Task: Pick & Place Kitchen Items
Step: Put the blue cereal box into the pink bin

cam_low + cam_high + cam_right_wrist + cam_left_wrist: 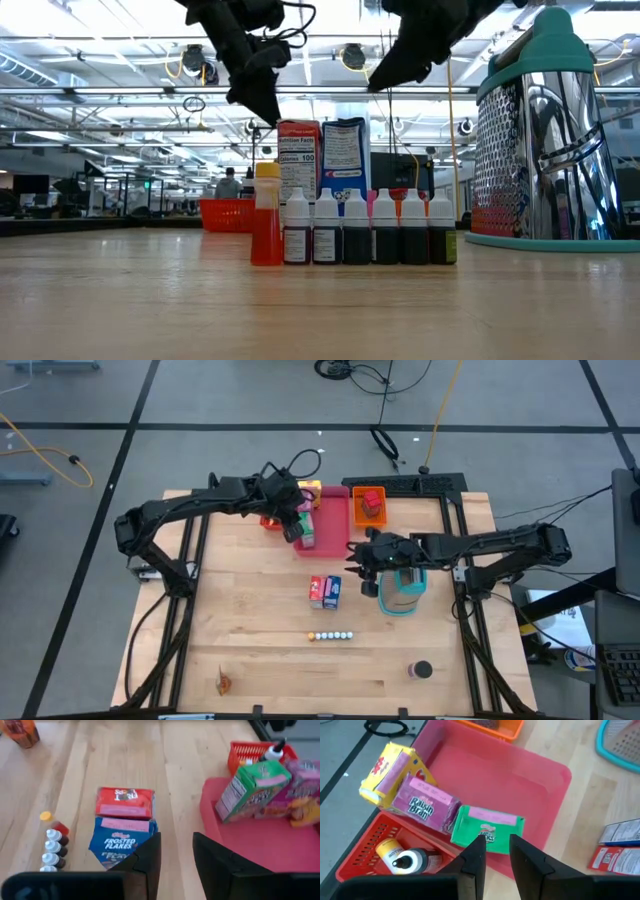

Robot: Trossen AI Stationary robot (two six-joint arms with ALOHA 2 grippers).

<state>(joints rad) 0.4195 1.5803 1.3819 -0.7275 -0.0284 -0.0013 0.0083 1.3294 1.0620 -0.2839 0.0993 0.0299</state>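
A green box [487,827], a purple box [422,807] and a yellow box [390,772] sit side by side at the pink tray's [520,775] edge. My left gripper [497,857] hangs open above the green box, nothing between its fingers [295,530]. A red box [125,802] and a blue box [122,840] lie on the table, next to each other. My right gripper [176,855] is open above the blue box and touches nothing [368,565]. A row of tiny bottles [330,635] stands nearer the front edge.
A teal-and-steel grater [402,590] stands just right of my right gripper. The orange tray [370,505] holds a red block. A red basket [375,855] with a bottle sits left of the pink tray. A dark can [420,670] and an orange item [225,682] lie near the front edge.
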